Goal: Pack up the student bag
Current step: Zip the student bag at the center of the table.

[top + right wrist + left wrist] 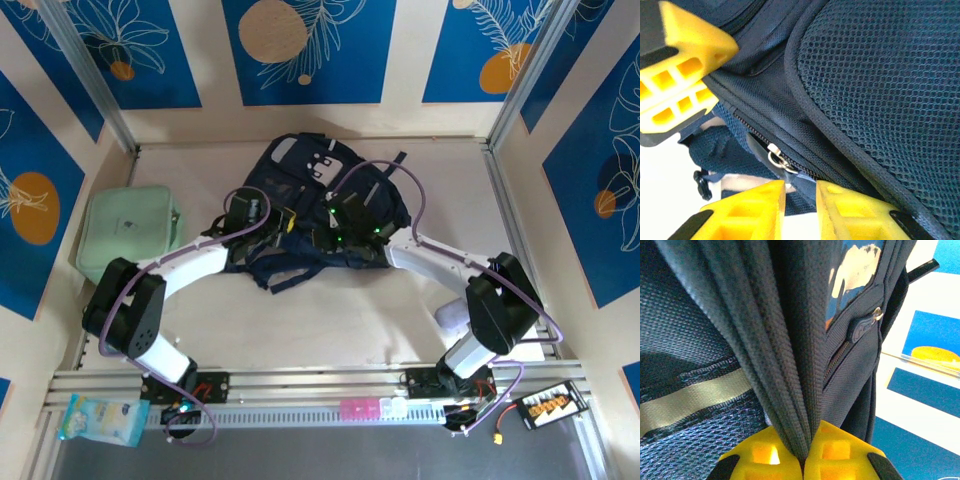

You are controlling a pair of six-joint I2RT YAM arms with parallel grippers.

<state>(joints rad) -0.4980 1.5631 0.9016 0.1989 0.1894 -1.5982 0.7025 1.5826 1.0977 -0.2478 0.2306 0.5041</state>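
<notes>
Left wrist: L gripper (802,460) tight on student bag (785,340); R gripper (800,200) narrow at zip pull (779,157), hold unclear.

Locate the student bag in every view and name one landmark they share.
Top external: student bag lies centre, towards the far side.
Left wrist: its navy folds run from the top down into the shut left gripper.
Right wrist: its mesh panel spans the upper right, zip below.
Shared landmark: the left gripper's yellow fingers on the bag.
</notes>
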